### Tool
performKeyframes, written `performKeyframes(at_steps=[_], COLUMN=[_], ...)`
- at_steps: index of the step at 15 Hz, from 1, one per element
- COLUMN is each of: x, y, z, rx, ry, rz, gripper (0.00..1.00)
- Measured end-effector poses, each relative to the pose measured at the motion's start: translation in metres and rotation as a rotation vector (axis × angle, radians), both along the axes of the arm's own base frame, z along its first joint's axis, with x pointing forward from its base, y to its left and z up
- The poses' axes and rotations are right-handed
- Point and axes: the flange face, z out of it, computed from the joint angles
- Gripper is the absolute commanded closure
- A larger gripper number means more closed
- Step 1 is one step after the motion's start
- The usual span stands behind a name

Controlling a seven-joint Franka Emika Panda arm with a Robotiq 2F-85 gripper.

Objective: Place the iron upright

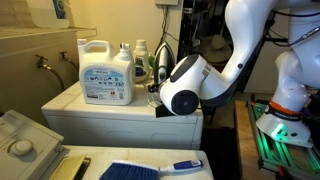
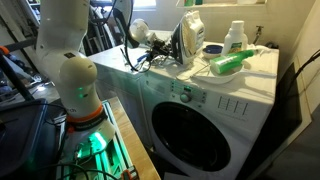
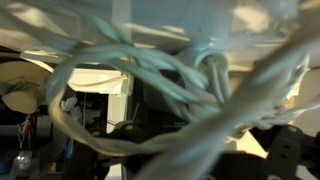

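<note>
Shows a white bench (image 2: 255,82), the flat top of a front-loading washer, in both exterior views. Carries toward the back a big white detergent jug (image 1: 107,72) with a blue label, upright, handle and cap on top. Holds smaller bottles (image 1: 134,58) just beside that jug, also upright. Bears the iron (image 2: 190,42) near the middle, standing on its heel with the tip up. Carries a green bottle (image 2: 228,63) lying on its side toward the front edge, near an upright white bottle (image 2: 236,38) with a white cap. Bears a tangle of cord (image 2: 140,55) at the corner beside the iron.
</note>
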Motion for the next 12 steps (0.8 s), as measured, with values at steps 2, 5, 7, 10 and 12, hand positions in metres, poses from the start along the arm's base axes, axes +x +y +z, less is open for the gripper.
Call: performKeyframes(at_steps=[2, 5, 7, 10, 12], x=[-0.003, -0.009, -0.015, -0.020, -0.020], y=[0.001, 0.003, 0.003, 0.002, 0.002], z=[0.009, 0.037, 0.058, 0.075, 0.074], rx=[0.015, 0.068, 0.096, 0.111, 0.110], ry=[-0.006, -0.010, -0.006, -0.011, -0.010], rz=[-0.010, -0.045, -0.059, -0.058, -0.056], gripper=[0.01, 0.00, 0.00, 0.00, 0.00])
